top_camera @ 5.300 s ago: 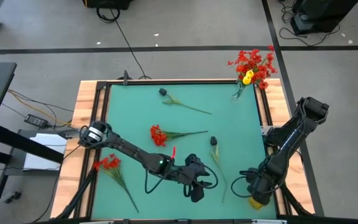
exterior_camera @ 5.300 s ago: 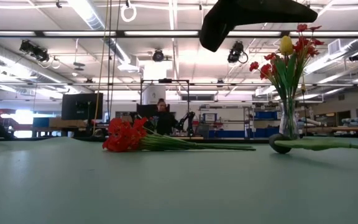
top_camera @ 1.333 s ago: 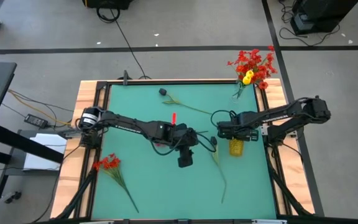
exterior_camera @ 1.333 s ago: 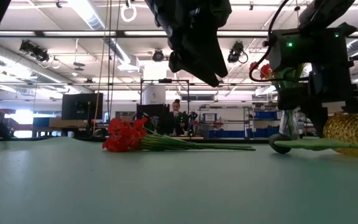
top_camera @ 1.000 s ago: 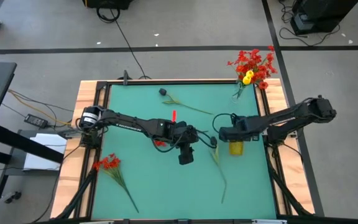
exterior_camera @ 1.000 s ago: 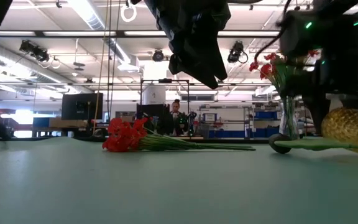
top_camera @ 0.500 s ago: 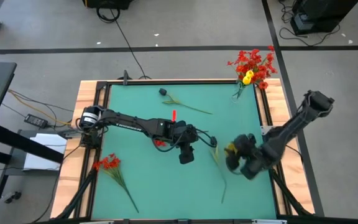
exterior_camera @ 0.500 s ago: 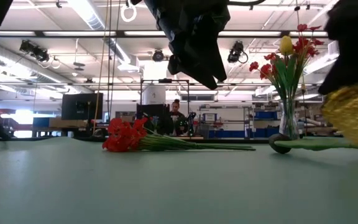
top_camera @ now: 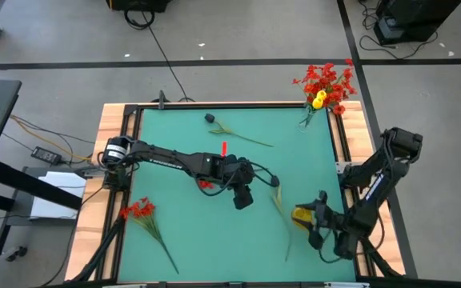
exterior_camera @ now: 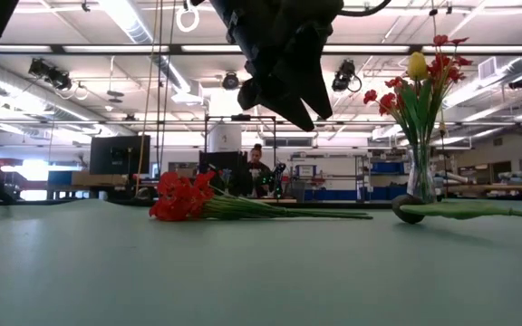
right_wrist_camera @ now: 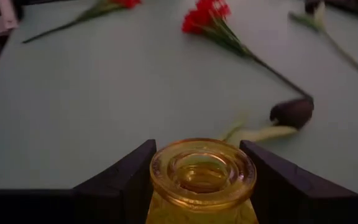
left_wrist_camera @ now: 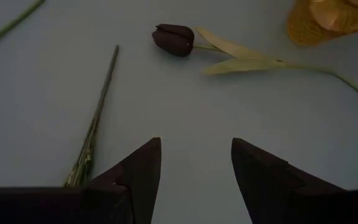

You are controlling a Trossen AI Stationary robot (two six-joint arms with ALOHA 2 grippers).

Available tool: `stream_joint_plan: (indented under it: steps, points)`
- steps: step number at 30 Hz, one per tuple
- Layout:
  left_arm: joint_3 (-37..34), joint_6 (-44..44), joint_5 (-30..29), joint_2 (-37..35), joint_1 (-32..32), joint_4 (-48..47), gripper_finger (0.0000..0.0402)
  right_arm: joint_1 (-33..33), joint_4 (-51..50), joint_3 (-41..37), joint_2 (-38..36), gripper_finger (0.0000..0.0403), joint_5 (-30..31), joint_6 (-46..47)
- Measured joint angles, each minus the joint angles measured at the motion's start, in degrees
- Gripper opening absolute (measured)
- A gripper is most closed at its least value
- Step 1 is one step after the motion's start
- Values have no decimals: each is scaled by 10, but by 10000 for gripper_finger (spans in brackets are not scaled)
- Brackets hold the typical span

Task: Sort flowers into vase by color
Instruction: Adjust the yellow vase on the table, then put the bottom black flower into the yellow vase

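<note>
Right end effector (top_camera: 310,218) carried gripped yellow vase (top_camera: 303,214) nearer; left end effector (left_wrist_camera: 195,163) open, empty.

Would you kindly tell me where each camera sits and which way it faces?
High: overhead, looking down on the table and both arms.
Low: at tabletop height, facing the room; left tool overhead.
Left wrist: looks past the open left tool at the dark tulip.
Right wrist: looks past the right tool gripping the yellow vase.
Both wrist views share the tulip.

2 dark jointed arms, black cables, tapered tool fingers (left_wrist_camera: 143,168).
</note>
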Motion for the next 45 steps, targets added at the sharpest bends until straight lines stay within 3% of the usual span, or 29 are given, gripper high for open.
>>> stream_joint_plan:
  steps: [6,13,23,30,33,36,40,45]
  points:
    - [0,-45,0,0,-3,0,201,51,0,-1,41,238,68,-30]
    - [0,-112,0,0,-10,0,201,81,-9,-1,65,288,47,-25]
    - [0,-196,0,0,-26,0,201,103,-58,-1,-69,379,-40,-38]
    - [0,-211,-1,0,-25,0,201,93,-66,0,-155,397,-69,-33]
    - [0,-273,-1,0,-26,14,201,51,-65,4,-197,391,-89,16]
    - [-1,-299,-22,-6,-28,60,201,-38,-65,4,-227,371,-181,53]
    - [0,-239,-70,-26,-26,92,201,-180,-58,4,-241,333,-312,-4]
    - [0,-163,-75,-59,-5,82,201,-351,-42,4,-233,294,-453,-56]
